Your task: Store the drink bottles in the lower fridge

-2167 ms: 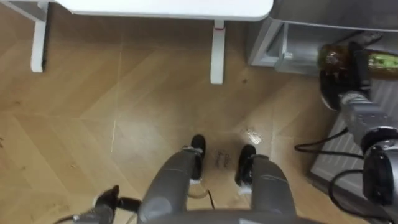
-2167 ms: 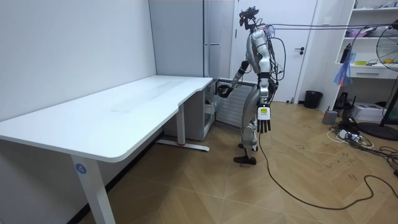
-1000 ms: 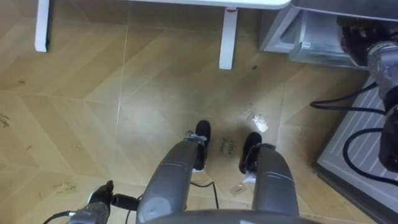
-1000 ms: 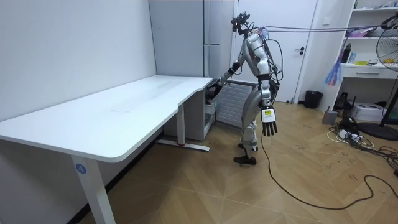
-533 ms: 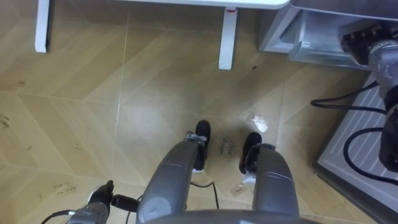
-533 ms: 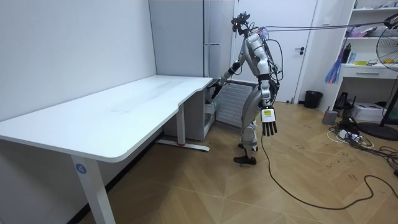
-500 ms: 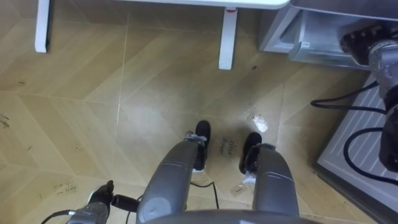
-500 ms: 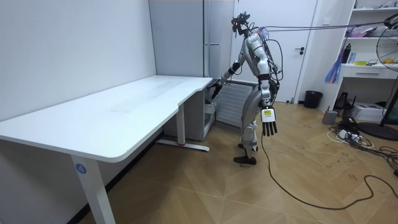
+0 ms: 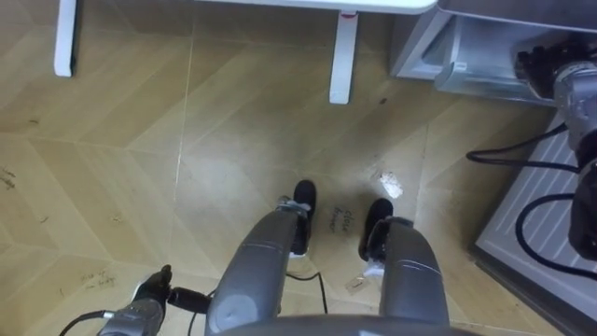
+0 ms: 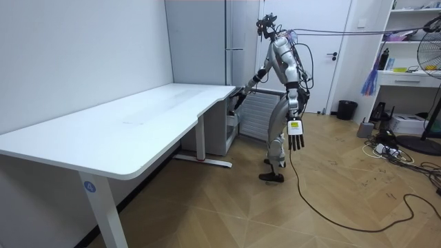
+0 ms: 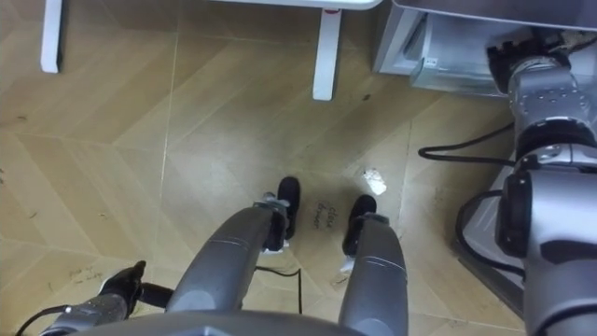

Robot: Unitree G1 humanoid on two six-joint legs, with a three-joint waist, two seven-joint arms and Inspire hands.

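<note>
The right hand [image 9: 538, 63] reached into the lower fridge [image 9: 464, 58], its fingers wide open, the drink presumably just beyond it inside; letting go too near the front edge could have tipped it out, while the left hand [image 10: 295, 142] hung slack.

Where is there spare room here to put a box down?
The top of the white desk is bare from the wall to its front edge. The wooden floor between desk and robot is free too. The room view's right is crowded: shelf, fan, cables.
</note>
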